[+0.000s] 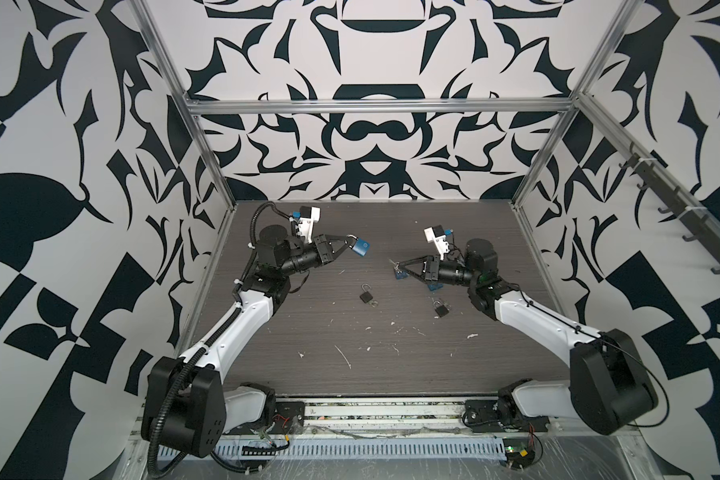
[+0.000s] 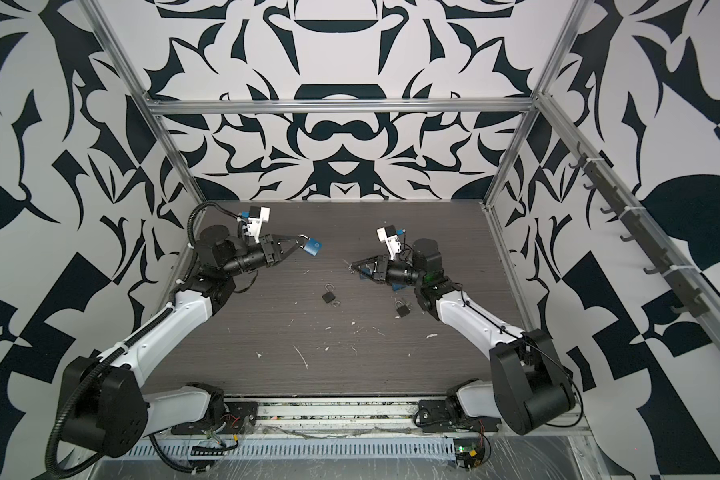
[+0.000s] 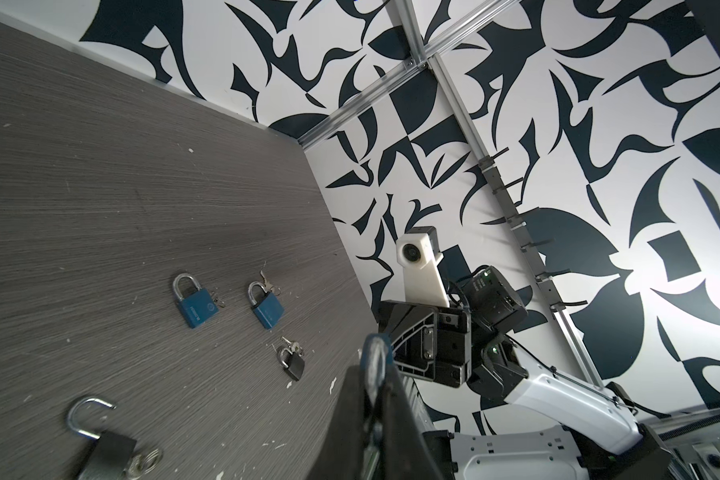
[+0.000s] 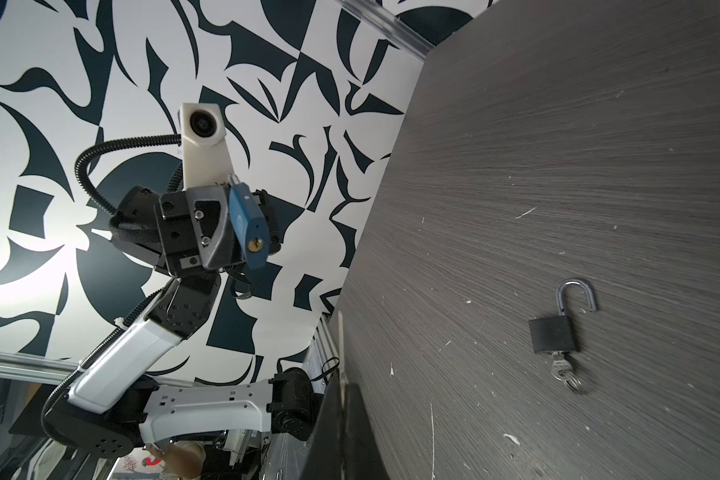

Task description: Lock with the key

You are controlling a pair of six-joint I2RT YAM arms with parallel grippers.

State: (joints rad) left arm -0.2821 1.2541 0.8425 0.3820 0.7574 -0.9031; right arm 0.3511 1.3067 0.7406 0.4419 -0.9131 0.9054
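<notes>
My left gripper (image 1: 352,241) is raised above the back left of the table, shut on the shackle of a blue padlock (image 1: 361,247). In the right wrist view that padlock (image 4: 248,224) hangs with its brass keyhole facing the camera. In the left wrist view its shackle (image 3: 375,357) shows between the jaws. My right gripper (image 1: 398,265) is shut on a small silver key (image 1: 391,262) whose blade (image 4: 340,340) sticks out past the fingertips. It points left towards the padlock across a small gap.
A black padlock with its shackle open and a key in it (image 1: 366,295) lies mid-table. A smaller black padlock (image 1: 440,308) lies to the right. Two blue padlocks (image 3: 192,305) (image 3: 267,309) lie under the right gripper. White specks dot the dark table (image 1: 350,232).
</notes>
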